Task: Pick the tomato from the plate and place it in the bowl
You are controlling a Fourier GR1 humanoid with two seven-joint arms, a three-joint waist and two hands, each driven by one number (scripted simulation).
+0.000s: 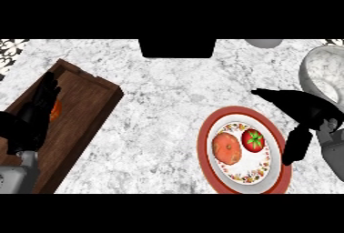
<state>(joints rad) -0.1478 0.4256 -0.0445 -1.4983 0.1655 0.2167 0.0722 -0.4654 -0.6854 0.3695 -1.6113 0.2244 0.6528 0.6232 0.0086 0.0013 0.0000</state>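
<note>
From the head view, a marbled grey-white desk (161, 113) is filling most of the scene. Toward its right side a round plate (214, 175) with a red rim and a patterned inner band is lying flat. The tomato (253, 139), red with a green stem cap, is sitting on the right part of the plate's white centre. Just beside it on the left, an orange-brown rounded food item (227, 148) is also resting on the plate; whether the two are touching is hard to tell.

The right hand (302, 111) is hovering at the plate's right edge, its fingers spread and relaxed, grasping nothing. One finger is pointing left above the plate's upper rim, while the thumb (295, 146) is hanging down beside the plate's right rim. The hand is close to the tomato but apart from it.

At the upper right edge, the grey-white bowl (310, 68) is standing on the desk, partly cut off by the frame.

On the left, a dark wooden tray (87, 109) is lying at an angle on the desk. The left hand (37, 113) is resting over it with fingers straight and released, partly covering a small orange object (56, 109) in the tray.

A dark box-like shape (178, 48) is showing at the top centre.
</note>
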